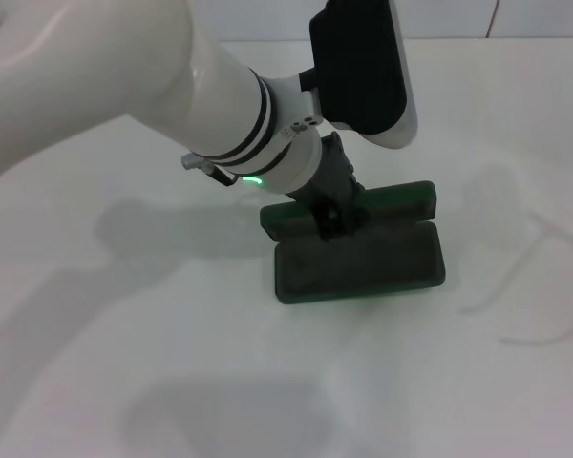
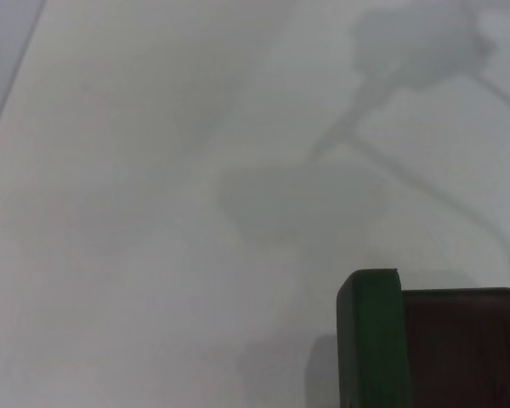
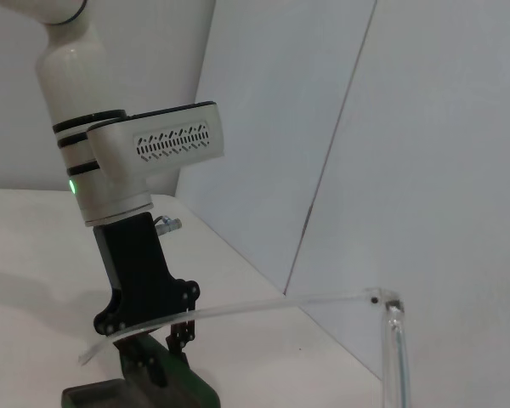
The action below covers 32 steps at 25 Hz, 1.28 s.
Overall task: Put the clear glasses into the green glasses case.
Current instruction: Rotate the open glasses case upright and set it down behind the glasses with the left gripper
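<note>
Right now the clear glasses (image 1: 540, 277) are held in my right gripper above the white table (image 1: 124, 363), on my right side, well apart from the green glasses case (image 1: 358, 267). In the head view I see only their shadow on the white surface, thin curved lines, so I cannot tell their long axis for sure. In the right wrist view one transparent arm of them (image 3: 263, 304) passes very near the camera, with a hinge and a second piece going down.

The case stands open in the middle of the table, its long axis running left to right before me, lid part behind and tray part in front. My left gripper (image 1: 332, 221) is down at the case, about at the hinge line between the two halves. Its fingers look close together, but whether they pinch anything I cannot tell.

My right gripper is not visible in the head view. The right arm holds the glasses, and the move goes from right toward the case.
</note>
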Motion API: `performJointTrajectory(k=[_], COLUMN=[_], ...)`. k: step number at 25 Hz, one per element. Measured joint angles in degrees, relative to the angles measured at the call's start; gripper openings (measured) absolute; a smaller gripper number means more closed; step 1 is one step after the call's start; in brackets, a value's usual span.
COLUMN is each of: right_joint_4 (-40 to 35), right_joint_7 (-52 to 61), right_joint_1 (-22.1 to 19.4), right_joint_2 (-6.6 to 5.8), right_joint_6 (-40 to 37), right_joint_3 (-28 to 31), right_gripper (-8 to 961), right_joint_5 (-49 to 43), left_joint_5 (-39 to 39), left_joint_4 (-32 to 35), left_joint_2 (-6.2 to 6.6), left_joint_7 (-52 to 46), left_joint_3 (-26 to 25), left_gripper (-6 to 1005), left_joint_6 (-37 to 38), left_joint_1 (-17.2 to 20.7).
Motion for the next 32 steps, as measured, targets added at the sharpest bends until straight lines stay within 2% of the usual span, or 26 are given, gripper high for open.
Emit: performJointTrajectory(k=[10,32], right_joint_4=[0.4,2.3], right_joint_7=[-0.1,-1.3], right_joint_1=[-0.7,-1.1], right_joint_2=[0.08,-0.07], right_joint_6=[0.0,0.0], right_joint_3=[0.5,1.4], right_gripper=[68,70], right_joint_5=[0.2,0.8], left_joint_5=[1.4,3.7], left_joint_4=[-1.9,-1.7], left_joint_2=[0.08,0.02], left_joint_7=[0.4,1.9], left_joint_3=[2.8,7.9], left_gripper=[191,191], left_joint_6=[-2.5,-6.2], left_joint_1=[0.0,-0.6])
